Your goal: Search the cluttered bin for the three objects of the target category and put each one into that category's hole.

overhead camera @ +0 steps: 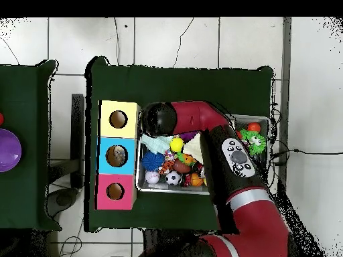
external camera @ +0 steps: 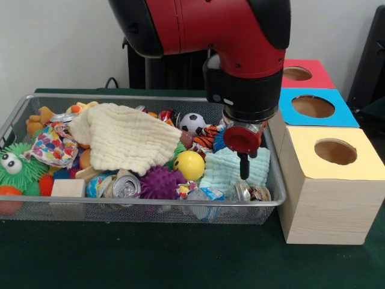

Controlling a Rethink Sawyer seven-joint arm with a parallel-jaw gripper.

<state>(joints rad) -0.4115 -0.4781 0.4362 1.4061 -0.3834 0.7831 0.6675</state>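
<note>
The wire mesh bin (external camera: 36, 205) is full of toys and cloths. My gripper (external camera: 243, 171) hangs low over a mint green cloth (external camera: 231, 171) at the bin's right end, holding nothing that I can see. A crumpled clear pale blue bottle (external camera: 203, 195) lies against the front wall just left of and below the gripper. Another clear item (external camera: 252, 192) lies to its right; I cannot tell if it is a bottle or a can. The hole (external camera: 313, 106) in the blue panel is right of the bin, and it also shows in the overhead view (overhead camera: 115, 156).
A silver can (external camera: 126, 188), a purple spiky ball (external camera: 159, 182), a yellow ball (external camera: 189, 165) and a cream cloth (external camera: 129, 137) fill the bin. The yellow-panelled hole (external camera: 335, 152) and the red-panelled hole (external camera: 297, 73) flank the blue one. In the overhead view the arm (overhead camera: 231, 160) covers much of the bin.
</note>
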